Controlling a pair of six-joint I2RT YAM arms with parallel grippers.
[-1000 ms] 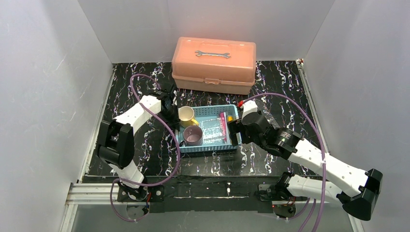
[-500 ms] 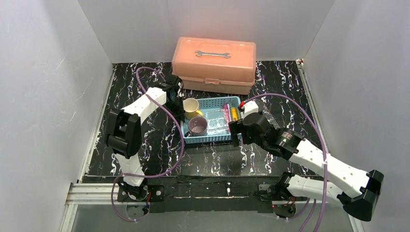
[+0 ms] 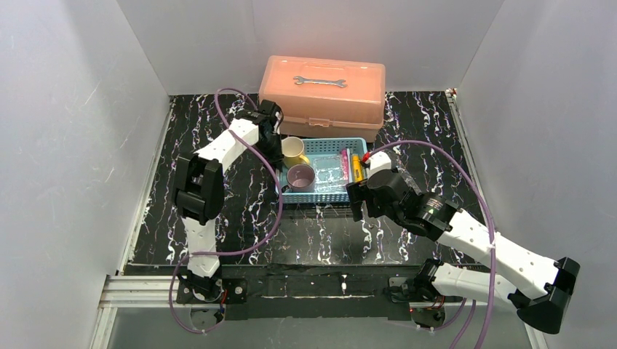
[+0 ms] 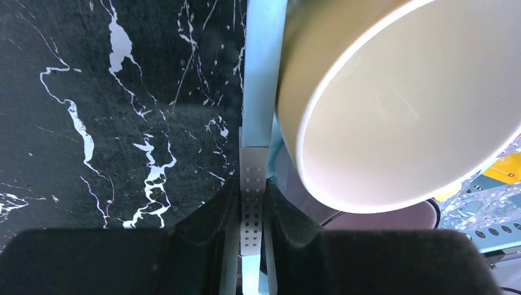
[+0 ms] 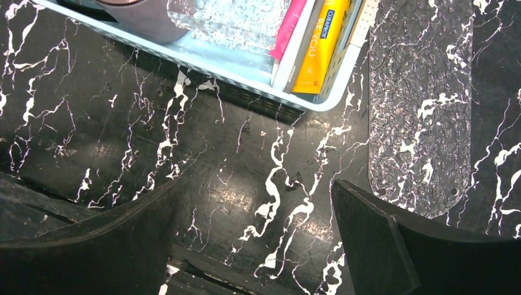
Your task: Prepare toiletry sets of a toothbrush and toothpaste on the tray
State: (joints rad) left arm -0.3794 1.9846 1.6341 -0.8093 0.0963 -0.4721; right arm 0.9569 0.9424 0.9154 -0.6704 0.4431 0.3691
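A light-blue mesh basket (image 3: 321,197) holds a yellow mug (image 3: 293,150), a purple mug (image 3: 300,177), the clear glittery tray (image 3: 330,173), a magenta toothpaste tube (image 3: 343,164) and a yellow one (image 3: 356,168). My left gripper (image 3: 275,148) is shut on the basket's left wall (image 4: 252,178), right beside the yellow mug (image 4: 399,104). In the right wrist view a thin pale toothbrush (image 5: 293,48) lies between the magenta tube (image 5: 289,27) and the yellow tube (image 5: 322,43). My right gripper (image 5: 255,184) stands open over bare table just outside the basket's near right corner (image 5: 319,101).
A salmon-pink toolbox (image 3: 322,102) with a wrench (image 3: 319,81) on its lid stands right behind the basket. A flat clear bumpy plastic strip (image 5: 418,117) lies on the table right of the basket. White walls close in the black marbled table on three sides.
My left gripper has dragged the basket and everything in it away from the arm bases, up to the toolbox. The right arm has hardly moved.
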